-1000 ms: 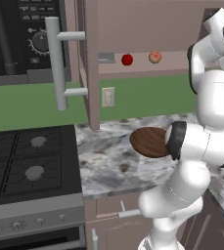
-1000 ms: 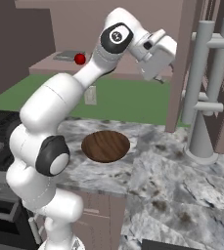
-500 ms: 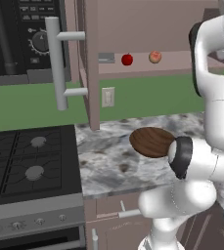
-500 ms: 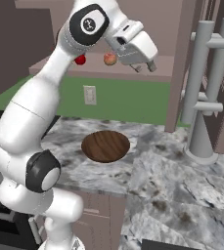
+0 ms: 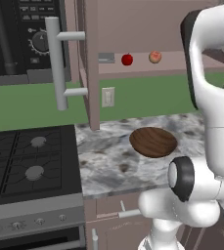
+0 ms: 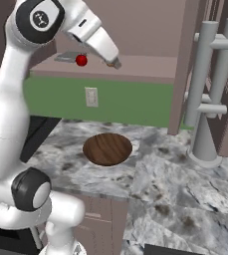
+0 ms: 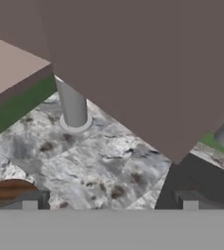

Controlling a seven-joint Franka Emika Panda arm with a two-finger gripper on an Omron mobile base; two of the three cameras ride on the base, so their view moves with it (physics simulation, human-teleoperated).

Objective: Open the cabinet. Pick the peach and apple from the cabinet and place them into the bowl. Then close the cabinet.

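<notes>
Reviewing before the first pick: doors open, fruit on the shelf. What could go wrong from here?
1. The apple and peach sit close together on the cabinet shelf; reaching for one may knock the other rolling off.
2. The open claw hangs near the shelf lip and could clip it.
3. The bowl is shallow; dropped fruit may bounce out.

Black gas stove with grey burners (image 5: 28, 161) left of grey marbled stone counter (image 5: 106, 158). Black microwave (image 5: 20, 36) above stove. White wall outlet (image 5: 107, 96) on green backsplash (image 5: 30, 107).
</notes>
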